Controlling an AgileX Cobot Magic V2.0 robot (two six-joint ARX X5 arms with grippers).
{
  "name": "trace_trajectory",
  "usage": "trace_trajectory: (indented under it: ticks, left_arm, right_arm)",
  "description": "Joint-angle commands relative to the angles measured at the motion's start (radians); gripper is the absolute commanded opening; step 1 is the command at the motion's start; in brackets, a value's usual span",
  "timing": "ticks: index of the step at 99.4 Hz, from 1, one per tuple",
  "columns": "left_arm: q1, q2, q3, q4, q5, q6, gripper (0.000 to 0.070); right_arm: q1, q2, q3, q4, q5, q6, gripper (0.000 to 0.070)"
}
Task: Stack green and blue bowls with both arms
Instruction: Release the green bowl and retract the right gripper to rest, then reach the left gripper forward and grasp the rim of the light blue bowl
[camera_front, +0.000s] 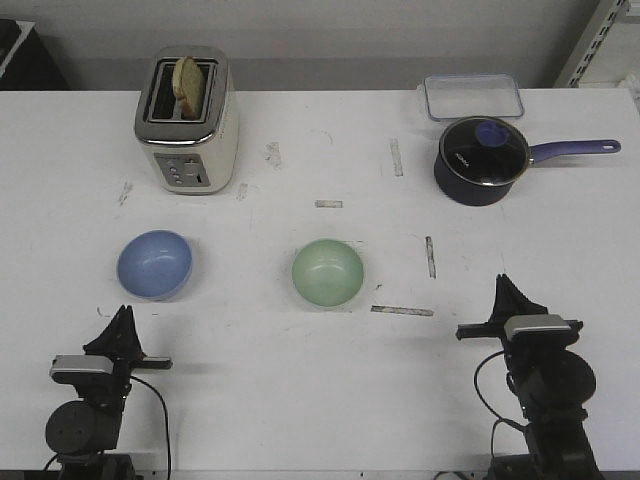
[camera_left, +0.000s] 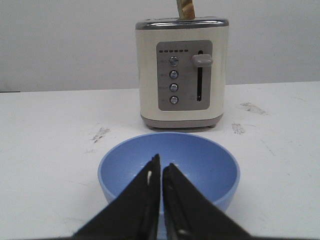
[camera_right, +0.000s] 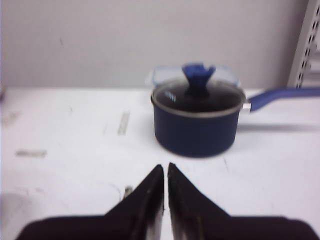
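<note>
White surface, scuffed. Toaster, cream, far left, bread in slot. Saucepan, dark blue, glass lid, far right. Blue bowl, near left; green bowl, centre; well apart, upright. Left end effector and right end effector: fingers nearly touching, empty, raised near the front edge.

Our front camera looks down and forward over the desk, taking in both arms at the near edge. Our left wrist camera sits low behind its claw, facing the blue bowl and toaster close by. Our right wrist camera faces the saucepan. The front view shares all three.
</note>
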Motion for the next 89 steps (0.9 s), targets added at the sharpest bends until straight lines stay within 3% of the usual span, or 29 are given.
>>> trace_trajectory:
  ticks: [1, 62, 78, 89]
  left_arm:
    - [0.0, -0.002, -0.022, 0.016, -0.003, 0.007, 0.0001]
    - [0.0, -0.002, -0.022, 0.024, -0.003, 0.006, 0.0001]
    - [0.0, -0.002, -0.003, 0.039, 0.006, -0.106, 0.0001]
    - [0.0, 0.003, 0.049, 0.016, 0.005, -0.095, 0.0001]
  right_arm:
    - [0.002, -0.025, 0.007, 0.006, 0.003, 0.01, 0.0]
    - [0.002, -0.181, 0.007, 0.007, 0.002, 0.01, 0.0]
    - [0.002, -0.181, 0.007, 0.007, 0.002, 0.01, 0.0]
    - [0.002, -0.181, 0.007, 0.006, 0.002, 0.01, 0.0]
